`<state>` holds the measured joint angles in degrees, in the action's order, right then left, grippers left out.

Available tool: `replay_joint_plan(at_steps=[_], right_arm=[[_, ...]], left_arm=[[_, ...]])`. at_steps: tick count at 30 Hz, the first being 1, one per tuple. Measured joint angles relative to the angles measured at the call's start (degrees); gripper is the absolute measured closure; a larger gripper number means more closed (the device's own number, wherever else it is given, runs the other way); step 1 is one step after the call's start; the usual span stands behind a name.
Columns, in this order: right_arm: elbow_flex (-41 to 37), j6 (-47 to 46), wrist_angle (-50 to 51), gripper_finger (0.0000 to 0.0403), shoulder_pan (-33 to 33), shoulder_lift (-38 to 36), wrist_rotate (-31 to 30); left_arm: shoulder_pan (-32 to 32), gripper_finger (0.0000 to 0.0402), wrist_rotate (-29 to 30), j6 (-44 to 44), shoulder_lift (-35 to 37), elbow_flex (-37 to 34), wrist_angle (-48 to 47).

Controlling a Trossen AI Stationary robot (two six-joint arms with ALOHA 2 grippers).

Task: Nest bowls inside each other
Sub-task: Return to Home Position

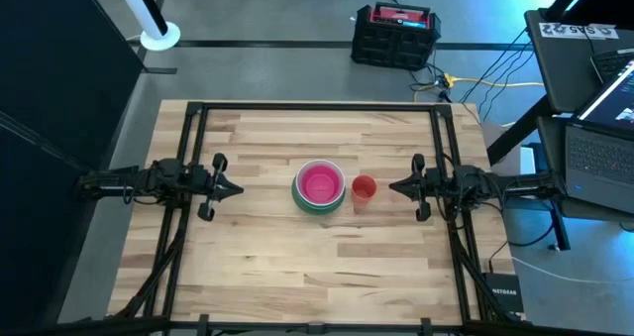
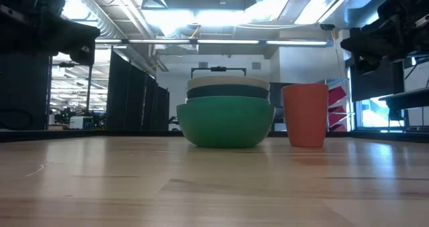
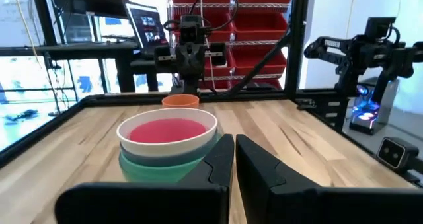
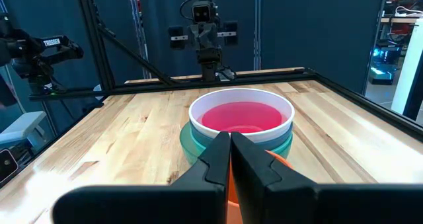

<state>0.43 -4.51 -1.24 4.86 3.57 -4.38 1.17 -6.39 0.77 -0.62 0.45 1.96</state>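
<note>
The bowls point(image 1: 320, 186) stand nested in one stack at the table's middle. A pink bowl point(image 4: 242, 115) sits innermost inside a white one point(image 3: 168, 137), with teal and green bowls point(image 2: 225, 122) below; the green outer bowl rests on the wood. A small red-orange cup point(image 1: 364, 190) stands upright just right of the stack. My left gripper point(image 1: 238, 188) is shut, level, at the table's left, well clear of the stack. My right gripper point(image 1: 393, 187) is shut, level, at the right, a short way from the cup.
A black metal frame point(image 1: 317, 107) runs around the table's far and side edges. A black and red case point(image 1: 394, 34) sits on the floor beyond the far edge. Laptops point(image 1: 599, 148) stand on a side desk at the right. Bare wood lies near the front edge.
</note>
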Motion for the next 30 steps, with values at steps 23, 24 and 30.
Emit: replay_joint_plan(at_steps=[23, 24, 30], right_arm=[[0.0, 0.0, 0.0, 0.0402, 0.0, 0.0, 0.0], [0.0, 0.0, 0.0, 0.0402, 0.0, 0.0, 0.0], [0.0, 0.0, 0.0, 0.0402, 0.0, 0.0, 0.0]], left_arm=[[0.0, 0.0402, 0.0, -1.2, 0.0, 0.0, 0.0], [0.0, 0.0402, 0.0, -1.2, 0.0, 0.0, 0.0], [0.0, 0.0402, 0.0, -1.2, 0.0, 0.0, 0.0]])
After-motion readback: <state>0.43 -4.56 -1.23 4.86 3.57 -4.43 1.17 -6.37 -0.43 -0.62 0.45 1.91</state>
